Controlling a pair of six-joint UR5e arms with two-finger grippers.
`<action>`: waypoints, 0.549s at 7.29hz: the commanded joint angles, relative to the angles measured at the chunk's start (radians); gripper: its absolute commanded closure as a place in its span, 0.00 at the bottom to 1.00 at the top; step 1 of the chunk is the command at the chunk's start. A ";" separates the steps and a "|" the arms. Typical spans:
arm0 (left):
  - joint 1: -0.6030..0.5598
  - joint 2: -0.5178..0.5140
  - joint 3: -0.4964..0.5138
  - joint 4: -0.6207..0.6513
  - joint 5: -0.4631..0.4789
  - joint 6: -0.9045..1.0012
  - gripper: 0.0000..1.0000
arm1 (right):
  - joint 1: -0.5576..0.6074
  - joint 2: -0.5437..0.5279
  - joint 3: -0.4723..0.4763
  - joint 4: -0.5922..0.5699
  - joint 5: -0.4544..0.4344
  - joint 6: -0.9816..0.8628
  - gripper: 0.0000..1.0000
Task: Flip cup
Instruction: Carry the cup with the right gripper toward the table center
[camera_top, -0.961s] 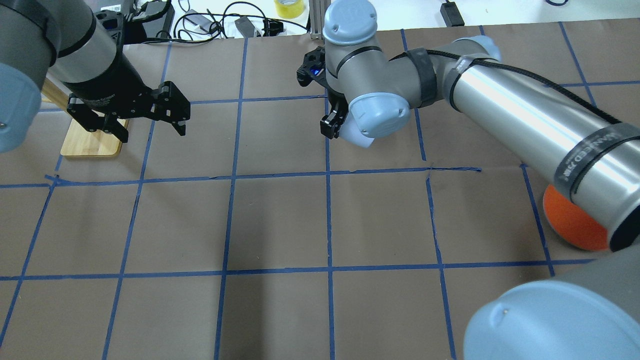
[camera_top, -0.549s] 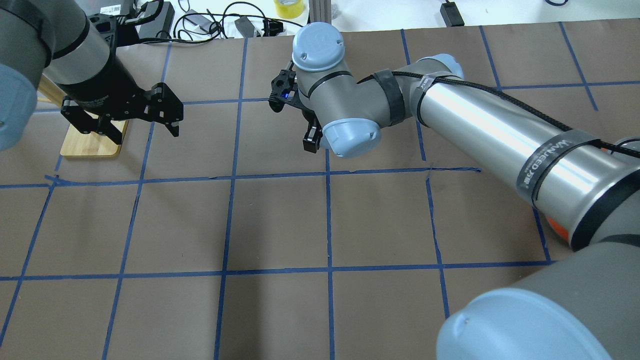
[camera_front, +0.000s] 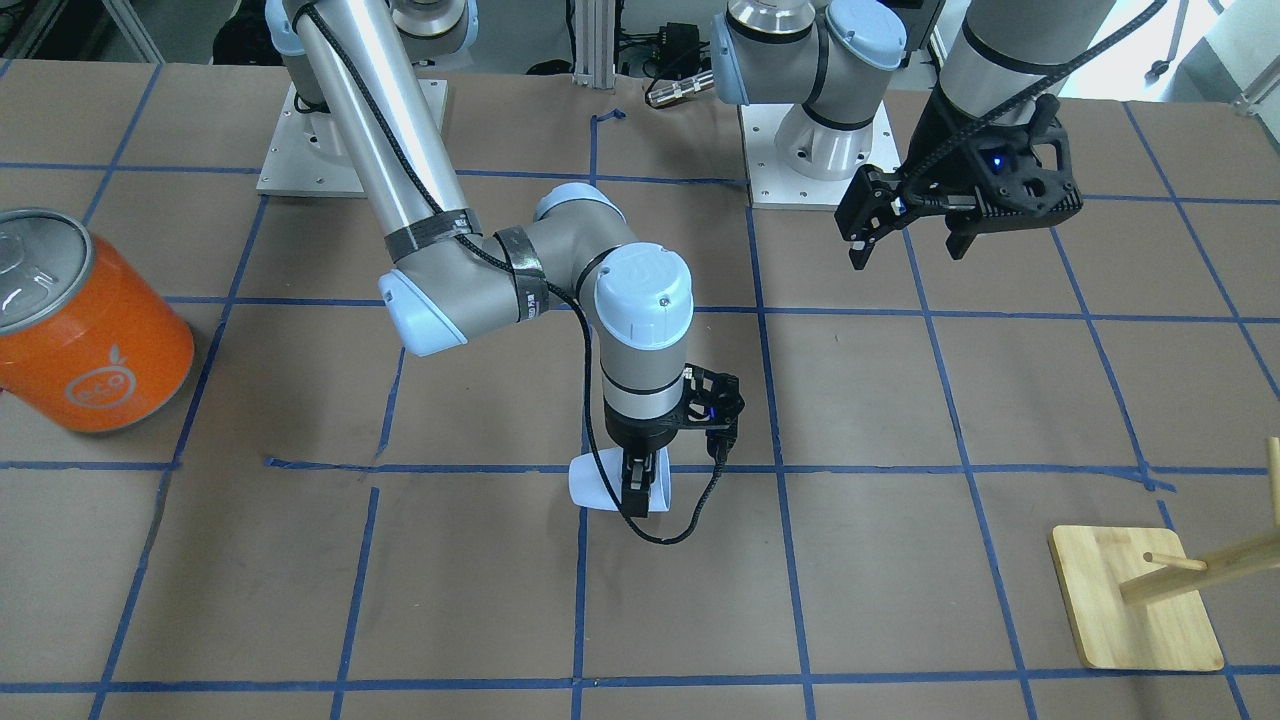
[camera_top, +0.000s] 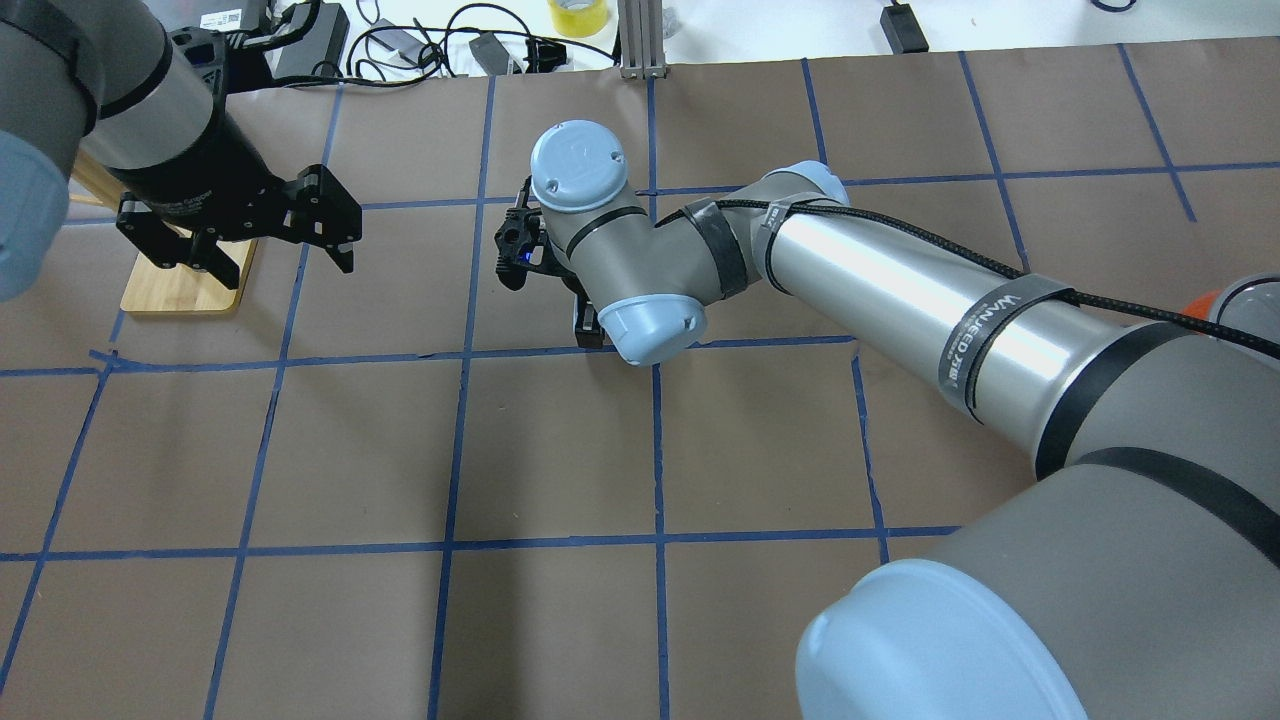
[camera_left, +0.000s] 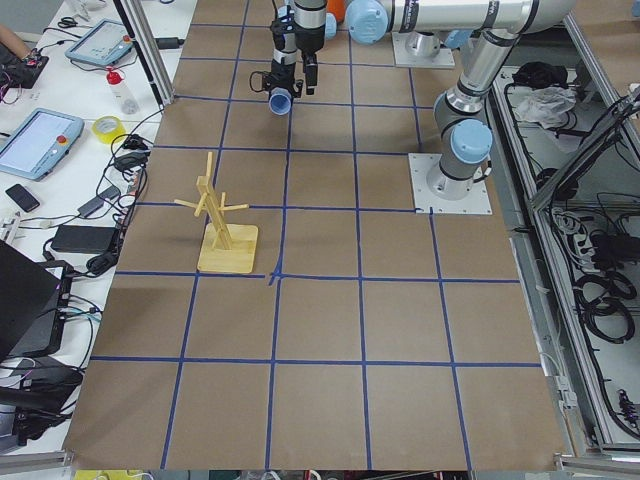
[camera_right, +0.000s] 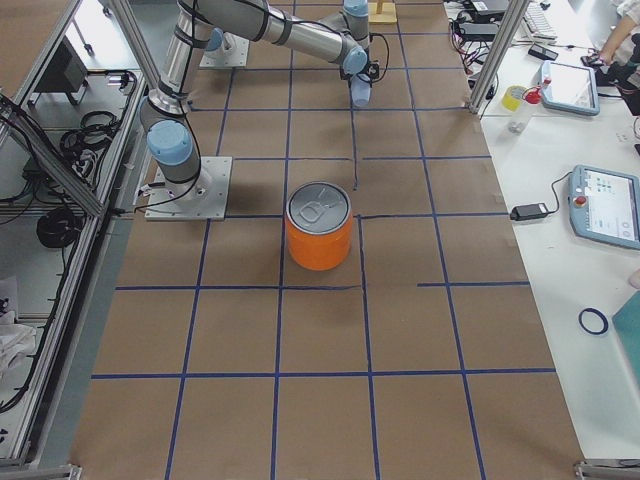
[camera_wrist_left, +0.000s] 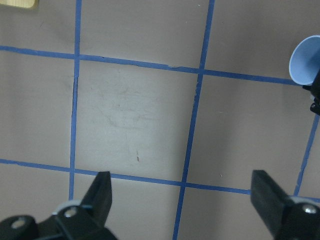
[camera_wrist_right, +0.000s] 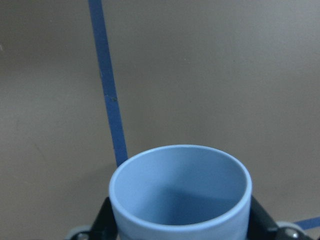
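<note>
The pale blue cup is held in my right gripper, which is shut on its wall. The cup is tipped on its side. The right wrist view looks into its open mouth, and the left wrist view shows the mouth at its right edge. In the overhead view the right wrist hides the cup, and only a finger shows. The cup also shows far off in the exterior left view. My left gripper is open and empty, well apart, also seen overhead.
A big orange can stands at the table's end on my right, also in the exterior right view. A wooden peg stand sits on my left, under my left arm overhead. Blue tape lines grid the brown table.
My right arm has swung toward my left and nearer the robot with the cup; the wrist now hides the cup overhead. My left gripper has drifted slightly left and stays open.
</note>
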 joint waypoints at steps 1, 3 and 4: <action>0.001 -0.002 -0.001 0.001 -0.007 0.002 0.00 | 0.001 0.014 0.005 -0.004 0.055 -0.022 0.03; 0.000 0.002 -0.022 0.002 0.004 0.002 0.00 | -0.017 0.000 0.002 0.074 0.055 -0.025 0.00; 0.000 -0.001 -0.020 0.007 0.002 0.002 0.00 | -0.025 -0.030 -0.012 0.120 0.054 -0.024 0.00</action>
